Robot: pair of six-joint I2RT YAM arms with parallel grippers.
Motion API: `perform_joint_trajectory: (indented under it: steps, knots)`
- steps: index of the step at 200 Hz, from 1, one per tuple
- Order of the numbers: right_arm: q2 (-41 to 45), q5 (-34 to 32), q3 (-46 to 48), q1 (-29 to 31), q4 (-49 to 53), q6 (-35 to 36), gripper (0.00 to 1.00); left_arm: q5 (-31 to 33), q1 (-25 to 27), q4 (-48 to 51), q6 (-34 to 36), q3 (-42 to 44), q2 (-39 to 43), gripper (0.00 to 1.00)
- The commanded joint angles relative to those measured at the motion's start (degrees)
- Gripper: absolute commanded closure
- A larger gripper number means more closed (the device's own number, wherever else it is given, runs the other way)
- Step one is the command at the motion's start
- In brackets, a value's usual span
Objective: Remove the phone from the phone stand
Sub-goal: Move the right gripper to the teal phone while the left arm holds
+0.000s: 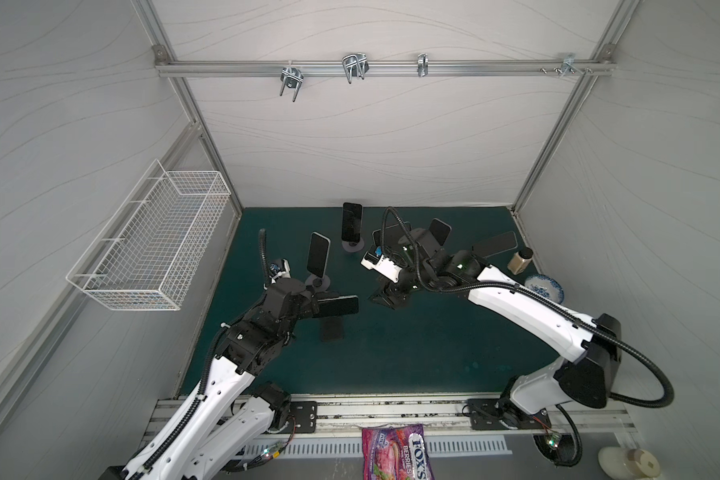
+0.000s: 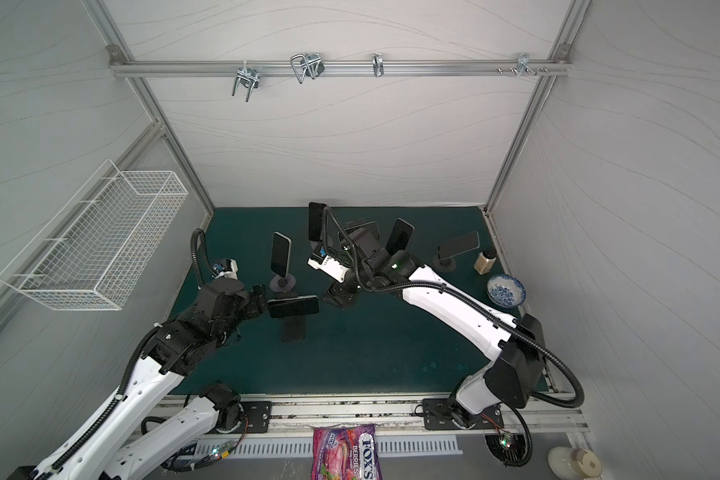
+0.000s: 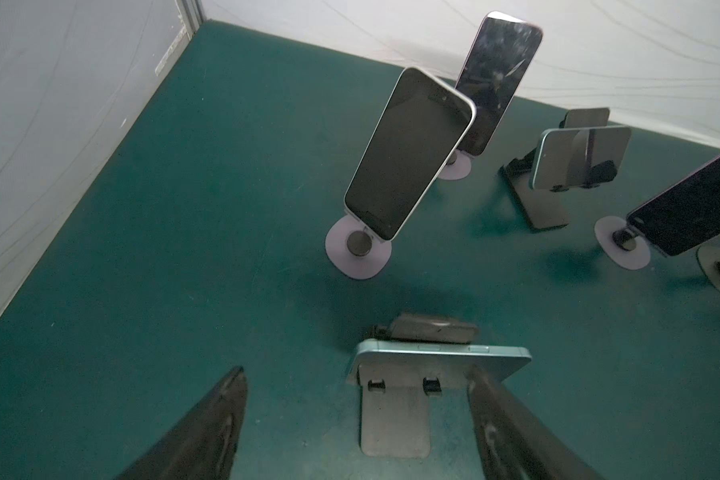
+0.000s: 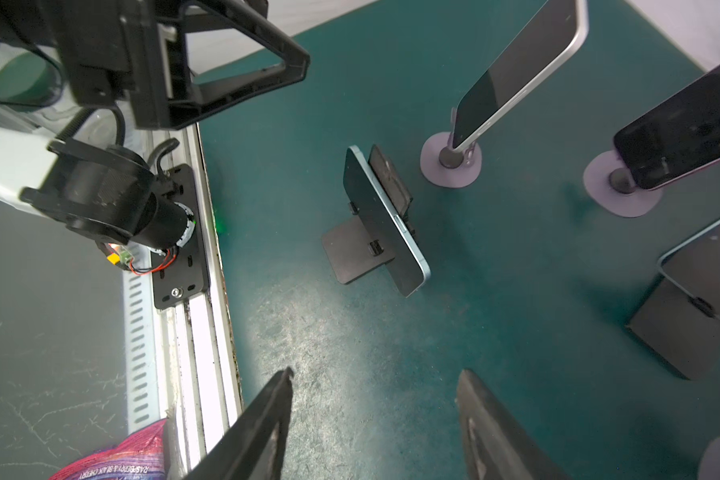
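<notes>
Facing phone [image 3: 441, 359] on stand [image 3: 393, 419], left end effector [image 3: 356, 370] wide apart, right end effector [image 4: 376, 371] apart, empty, mounted phones [image 3: 408, 153] crowding behind

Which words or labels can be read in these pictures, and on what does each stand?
"FOX'S": candy bag, both top views.
"BERRIES": same bag.
"RASPBERRY & BLACK CHERRY": same bag, upside down, right wrist view.
Smaller print on the bag: too blurred to read.
</notes>
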State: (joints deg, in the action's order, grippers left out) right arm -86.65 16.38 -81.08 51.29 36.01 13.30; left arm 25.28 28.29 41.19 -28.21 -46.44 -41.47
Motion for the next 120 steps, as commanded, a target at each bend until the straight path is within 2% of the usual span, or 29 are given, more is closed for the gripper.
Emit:
perform_joint_trajectory:
  steps: [1,30,73,95,120]
  knots:
    - [-2.3,1.4,-2.1,0.2,0.7,4.0,0.37,-1.1,-0.1,2.0,-2.3,1.0,1.6,0.17]
    - [-5.3,0.4,-3.4,1.0,0.0,5.6,0.41,-1.4,-0.1,0.0,-1.5,4.1,2.7,0.17]
    - [-10.5,-1.4,-7.5,2.3,2.5,8.3,0.44,-3.3,-0.2,-9.9,1.9,9.9,3.7,0.17]
    - [-12.8,-0.9,-9.4,2.4,3.8,9.1,0.40,-5.7,-0.4,-13.0,0.5,10.7,1.6,0.17]
    - [-14.6,-0.6,-10.8,2.4,4.5,9.5,0.35,-6.8,-0.9,-9.3,-5.5,7.7,-2.2,0.13]
